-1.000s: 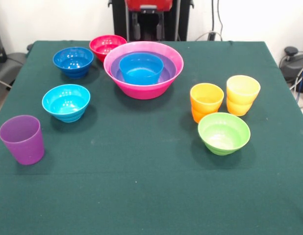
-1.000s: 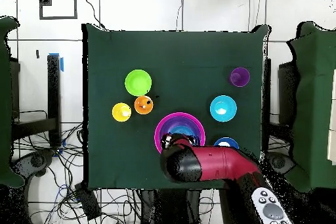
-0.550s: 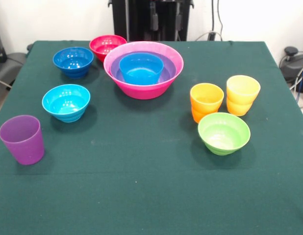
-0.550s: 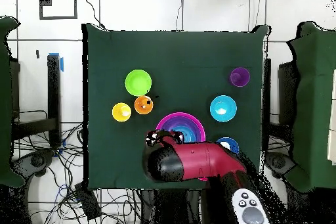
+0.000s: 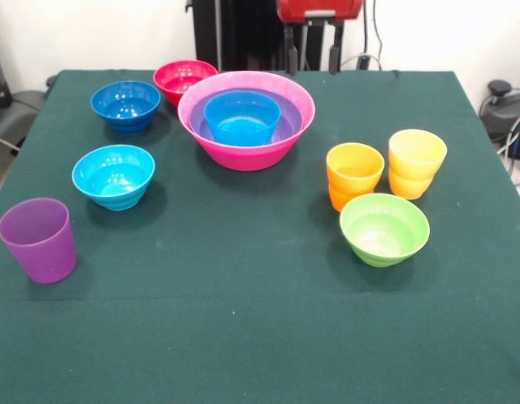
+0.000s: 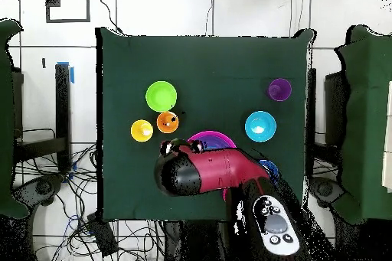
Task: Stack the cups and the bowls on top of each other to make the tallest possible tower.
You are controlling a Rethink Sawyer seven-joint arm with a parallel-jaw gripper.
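With three bowls nested in the tower (image 5: 246, 126), the gripper (image 5: 313, 52) hangs empty, fingers apart, beside it; the green bowl (image 5: 384, 228) wants a centred, level drop.

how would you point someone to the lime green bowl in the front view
Start at the big hot-pink bowl near the table's far edge, then look down and right to the orange cup and yellow cup. The lime green bowl sits just in front of them, the only green item.
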